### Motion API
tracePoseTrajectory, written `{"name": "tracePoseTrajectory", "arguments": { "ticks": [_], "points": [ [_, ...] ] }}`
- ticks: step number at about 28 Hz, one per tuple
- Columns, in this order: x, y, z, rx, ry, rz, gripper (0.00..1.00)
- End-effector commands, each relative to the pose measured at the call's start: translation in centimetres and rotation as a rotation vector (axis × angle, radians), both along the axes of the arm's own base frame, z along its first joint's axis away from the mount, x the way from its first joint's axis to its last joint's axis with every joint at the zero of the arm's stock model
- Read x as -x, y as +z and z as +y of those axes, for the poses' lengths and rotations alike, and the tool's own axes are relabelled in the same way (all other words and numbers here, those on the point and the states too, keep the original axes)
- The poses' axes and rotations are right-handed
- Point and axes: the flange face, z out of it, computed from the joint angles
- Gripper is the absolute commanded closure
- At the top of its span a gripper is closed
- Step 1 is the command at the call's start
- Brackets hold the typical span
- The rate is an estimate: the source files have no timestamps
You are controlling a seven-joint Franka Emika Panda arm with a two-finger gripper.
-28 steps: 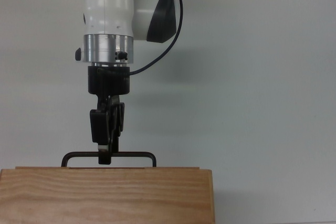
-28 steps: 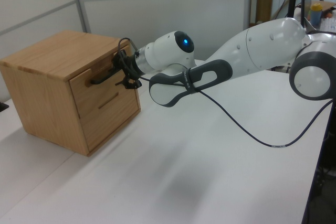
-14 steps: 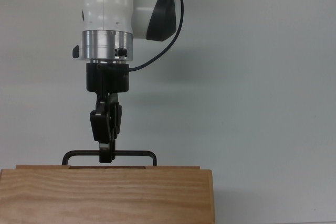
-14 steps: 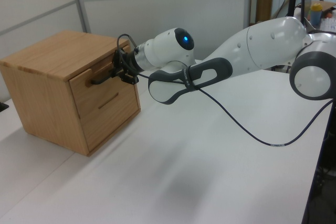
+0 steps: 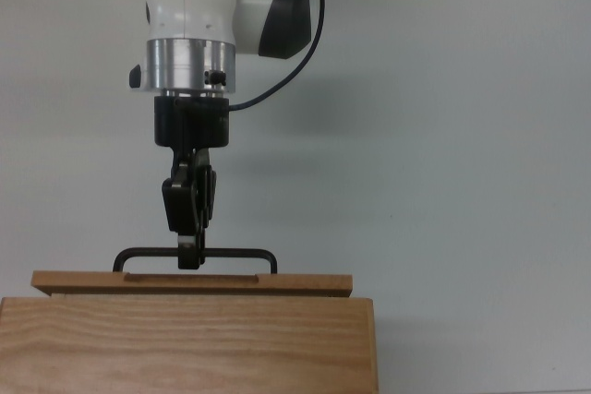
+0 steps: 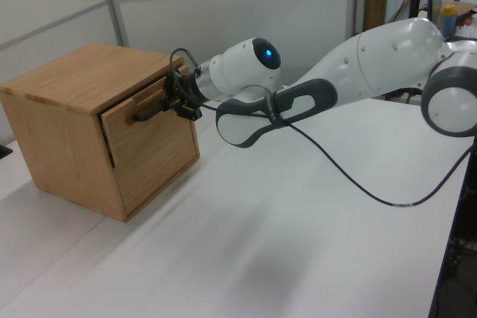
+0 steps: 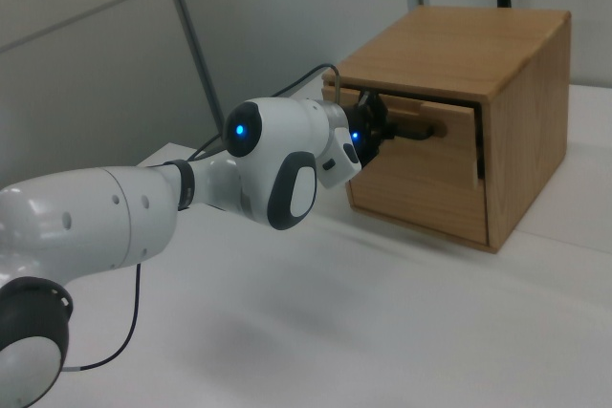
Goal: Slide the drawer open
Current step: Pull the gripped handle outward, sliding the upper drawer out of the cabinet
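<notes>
Black bar handle [image 5: 195,254] sits pinched in my claw [image 5: 190,260], and the drawer [image 5: 192,283] just behind it stands out a little from the cabinet [image 5: 185,343] — barely started. If my pull strays off-axis, the claw may slip off — or the cabinet drags along the tabletop [image 5: 443,136].

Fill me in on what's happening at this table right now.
A white robot arm is working on a wooden cabinet that sits on a white table. Its gripper is closed on the thin black handle of the drawer, jaws clamped near the bar's middle. The drawer front stands a little way out from the cabinet face, with a dark gap showing at its edge in the left view, so it is only partly open.
</notes>
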Motion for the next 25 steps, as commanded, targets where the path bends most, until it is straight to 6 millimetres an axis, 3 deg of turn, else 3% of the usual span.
{"name": "tracePoseTrajectory", "arguments": {
  "ticks": [1,14,25],
  "points": [
    [3.6,2.0,1.8,-0.011,0.018,0.016,1.00],
    [7.3,1.4,2.6,0.001,0.032,0.070,1.00],
    [8.3,1.5,2.6,0.017,0.028,0.223,1.00]
  ]
}}
